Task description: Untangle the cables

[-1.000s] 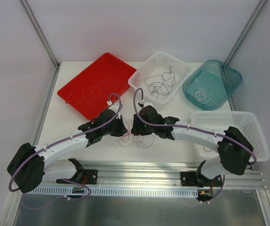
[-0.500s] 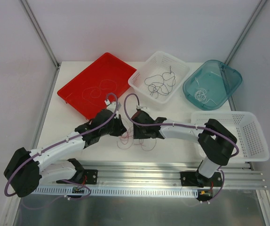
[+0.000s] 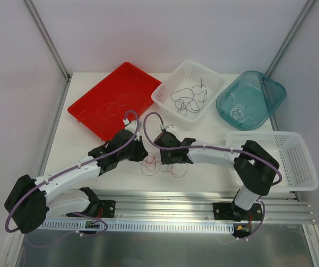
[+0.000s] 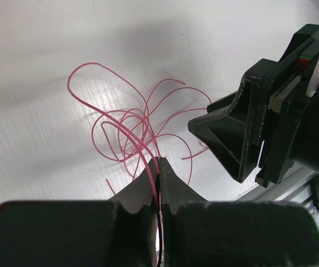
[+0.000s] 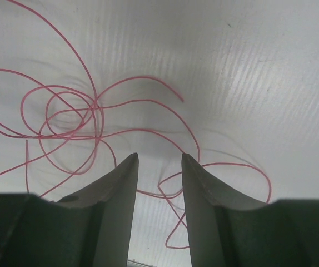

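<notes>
A tangle of thin dark-red cables (image 3: 160,164) lies on the white table between my two grippers. My left gripper (image 3: 144,156) is at its left side, and in the left wrist view it (image 4: 158,161) is shut on one red strand, with the rest of the tangle (image 4: 127,129) spread just beyond the tips. My right gripper (image 3: 166,159) hovers over the tangle's right side. Seen from the right wrist, it (image 5: 159,158) is open, the looped cables (image 5: 70,114) lie ahead to the left, and one strand (image 5: 158,194) crosses the table under the gap.
A red tray (image 3: 137,78) at the back left holds thin loops (image 3: 118,105). A white basket (image 3: 160,95) holds black cables (image 3: 187,101). A teal bin (image 3: 270,92) holds a whitish coil (image 3: 237,113). Another white basket (image 3: 301,164) stands right; a metal rail (image 3: 170,208) runs along the near edge.
The right arm's elbow has swung left and its gripper has shifted slightly right over the tangle, jaws narrowing a little. The left gripper has stayed shut on its strand.
</notes>
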Robot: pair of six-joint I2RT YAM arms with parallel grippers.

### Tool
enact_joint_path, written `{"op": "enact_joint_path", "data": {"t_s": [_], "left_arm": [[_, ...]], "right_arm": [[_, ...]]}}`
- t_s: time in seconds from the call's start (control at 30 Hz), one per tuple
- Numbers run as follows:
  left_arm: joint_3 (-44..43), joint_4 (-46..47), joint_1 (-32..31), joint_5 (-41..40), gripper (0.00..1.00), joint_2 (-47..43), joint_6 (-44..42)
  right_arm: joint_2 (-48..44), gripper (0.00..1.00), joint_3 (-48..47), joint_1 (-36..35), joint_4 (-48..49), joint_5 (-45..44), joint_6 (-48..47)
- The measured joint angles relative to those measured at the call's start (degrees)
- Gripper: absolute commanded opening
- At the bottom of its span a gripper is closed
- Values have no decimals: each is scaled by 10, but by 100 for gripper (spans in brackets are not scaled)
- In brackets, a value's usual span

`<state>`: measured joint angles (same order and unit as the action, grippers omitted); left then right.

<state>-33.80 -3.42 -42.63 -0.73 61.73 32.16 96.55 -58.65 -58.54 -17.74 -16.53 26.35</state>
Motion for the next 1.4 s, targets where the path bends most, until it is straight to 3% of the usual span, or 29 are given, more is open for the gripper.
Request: {"op": "enact_joint_path", "data": {"t_s": [0.17,0.43,0.6,0.97,1.17,1.4], "left_arm": [[0,-8,4,-9,0,-6,-5],[-13,-60,19,-32,0,-36,-34],[-63,-109,36,-62,2,-79,-74],[-244,-197,49,-202,7,-153,-206],[-292,-206,49,-285,11,-176,-268],[-268,-218,49,-247,12,-191,-251]], "right_arm": [[2,40,-2,0,-12,-8,-18],[25,22,7,0,-14,-14,-31],[18,6,20,5,-4,-21,-28],[-40,1,91,95,34,27,8],[-89,1,140,166,36,41,14],[-118,1,161,205,14,39,4]]}}
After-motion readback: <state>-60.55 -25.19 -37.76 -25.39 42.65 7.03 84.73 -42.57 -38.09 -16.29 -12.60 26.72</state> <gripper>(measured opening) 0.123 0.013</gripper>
